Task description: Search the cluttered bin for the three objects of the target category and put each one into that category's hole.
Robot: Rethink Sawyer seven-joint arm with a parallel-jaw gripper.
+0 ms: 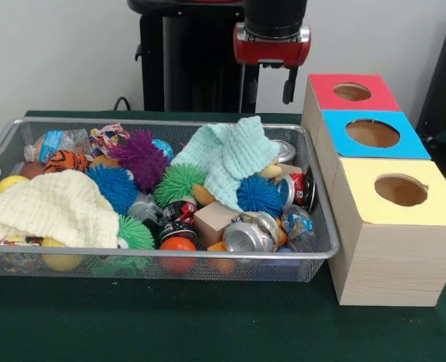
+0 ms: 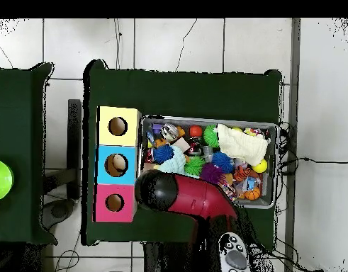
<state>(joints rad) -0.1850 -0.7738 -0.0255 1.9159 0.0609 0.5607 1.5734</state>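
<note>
front view: my gripper (image 1: 290, 84) hangs high at the far side of the table, above the far right corner of the wire basket (image 1: 170, 256) and just left of the red-topped box (image 1: 374, 94). only one dark fingertip shows clearly below the red and black wrist, but my fingers are spread wide apart, and nothing shows in them. the basket sits on the green table (image 1: 170, 324) and is packed full. one clear bottle with a blue label (image 1: 55, 143) lies on its side in the far left corner. another clear bottle (image 1: 298, 226) lies at the near right, beside a crushed silver can (image 1: 247, 234). a cream cloth (image 1: 53, 207) covers the near left and a mint cloth (image 1: 230, 158) drapes over the far middle. spiky balls in purple (image 1: 140, 156), blue (image 1: 259, 194) and green (image 1: 179, 183) lie between them. right of the basket stand three wooden boxes in a row, red far, blue-topped (image 1: 407, 139) in the middle, yellow-topped (image 1: 434, 207) near. the blue hole (image 1: 372, 133) is round and open.

overhead view: my red arm (image 2: 198, 198) reaches over the basket's (image 2: 274, 163) lower left corner, beside the red hole. my gripper is hidden under the arm.
</note>
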